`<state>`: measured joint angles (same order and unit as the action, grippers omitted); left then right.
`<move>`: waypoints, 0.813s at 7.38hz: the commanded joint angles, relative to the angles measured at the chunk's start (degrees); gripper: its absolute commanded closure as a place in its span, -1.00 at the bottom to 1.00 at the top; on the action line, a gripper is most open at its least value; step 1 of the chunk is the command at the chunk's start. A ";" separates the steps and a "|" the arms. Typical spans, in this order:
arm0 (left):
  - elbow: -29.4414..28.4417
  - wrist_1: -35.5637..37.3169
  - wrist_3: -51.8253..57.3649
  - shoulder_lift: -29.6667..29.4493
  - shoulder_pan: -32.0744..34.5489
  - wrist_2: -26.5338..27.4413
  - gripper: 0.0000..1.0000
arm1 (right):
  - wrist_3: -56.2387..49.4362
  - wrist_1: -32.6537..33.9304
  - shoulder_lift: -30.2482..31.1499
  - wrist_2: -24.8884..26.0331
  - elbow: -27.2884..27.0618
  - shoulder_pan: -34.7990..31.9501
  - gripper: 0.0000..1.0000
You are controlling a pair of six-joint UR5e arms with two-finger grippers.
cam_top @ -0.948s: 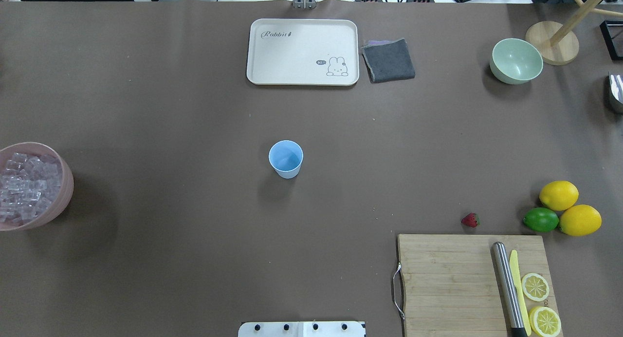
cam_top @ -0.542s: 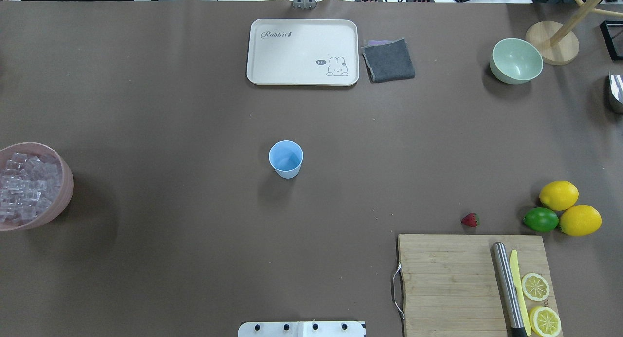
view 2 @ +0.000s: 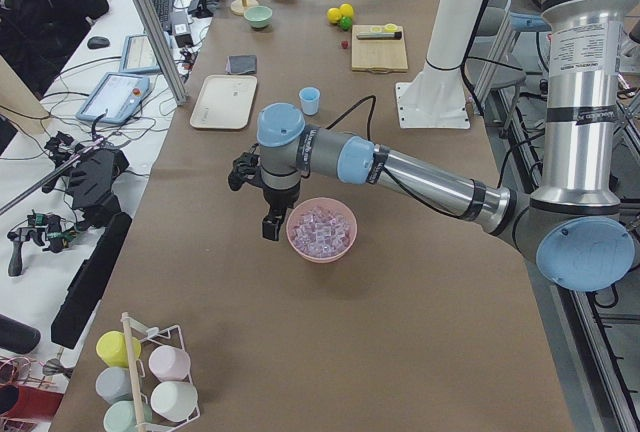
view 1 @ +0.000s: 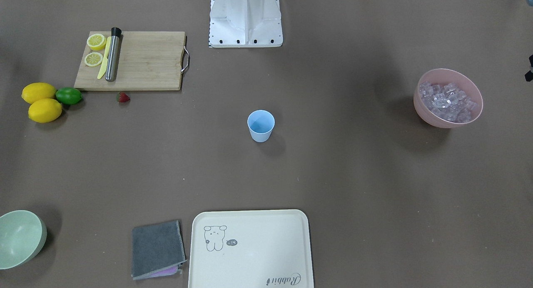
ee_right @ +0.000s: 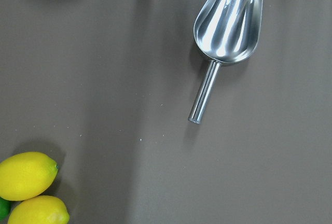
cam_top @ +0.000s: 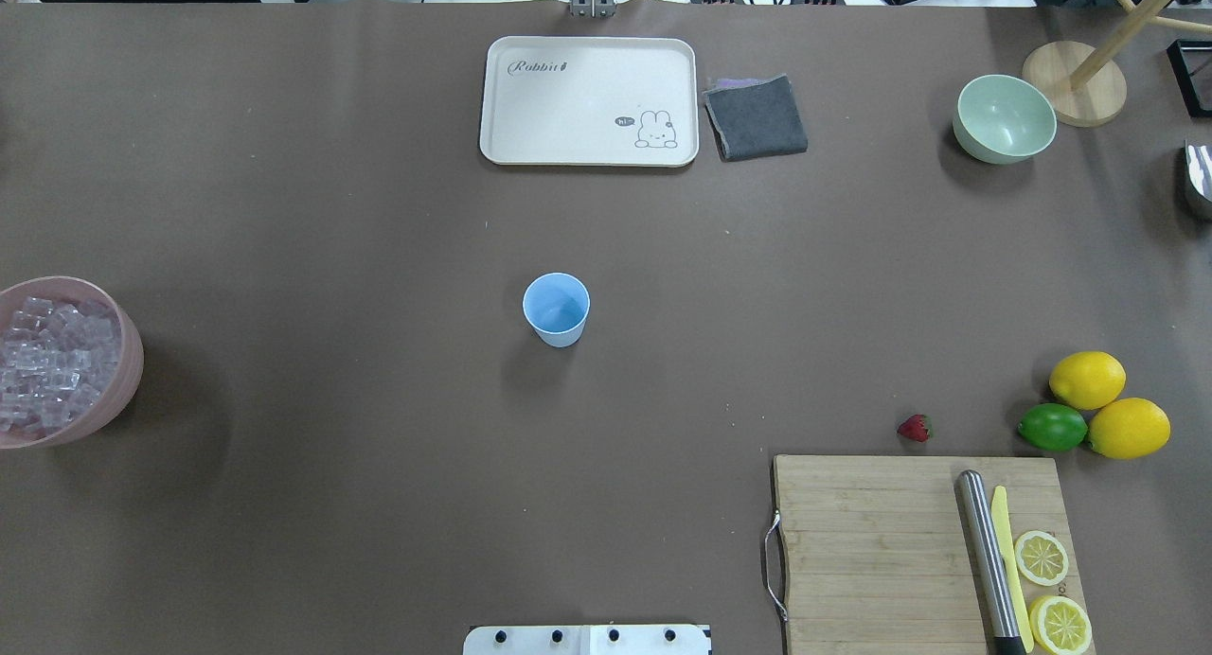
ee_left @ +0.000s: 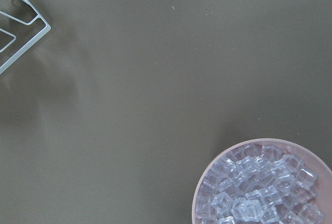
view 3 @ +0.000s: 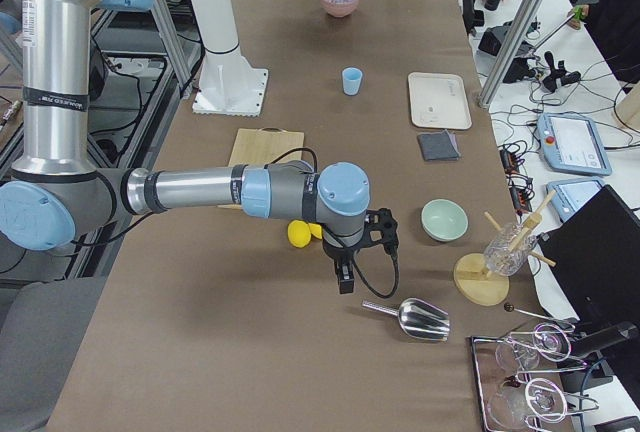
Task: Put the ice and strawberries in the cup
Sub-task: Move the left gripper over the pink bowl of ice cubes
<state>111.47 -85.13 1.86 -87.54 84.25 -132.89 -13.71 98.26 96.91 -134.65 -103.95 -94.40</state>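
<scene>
Judging by looks, the ice (cam_top: 47,362) heaped in the pink bowl (cam_top: 130,380) at the overhead view's left edge seemed hard, slick and light, best pinched across flat faces; the left hand (view 2: 268,224) hung beside it, opening impossible to tell.

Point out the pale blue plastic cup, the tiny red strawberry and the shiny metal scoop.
Pale blue cup (cam_top: 556,307): overhead view, its inside.
Red strawberry (cam_top: 914,429): overhead view, red flesh.
Metal scoop (ee_right: 228,24): right wrist view, its bowl.
</scene>
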 commanded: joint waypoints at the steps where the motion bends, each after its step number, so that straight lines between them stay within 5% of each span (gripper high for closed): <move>1: 0.32 -1.27 -0.10 1.06 0.03 0.00 -0.94 | 0.00 -0.08 1.78 -0.09 -1.17 0.00 -1.00; 6: 1.38 -6.02 -3.88 3.52 -0.23 -0.79 -0.94 | -0.26 -0.35 2.40 -0.44 -1.61 0.00 -1.00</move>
<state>112.70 -90.60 -1.56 -84.22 84.17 -133.53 -13.93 97.96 99.16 -134.99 -105.45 -94.40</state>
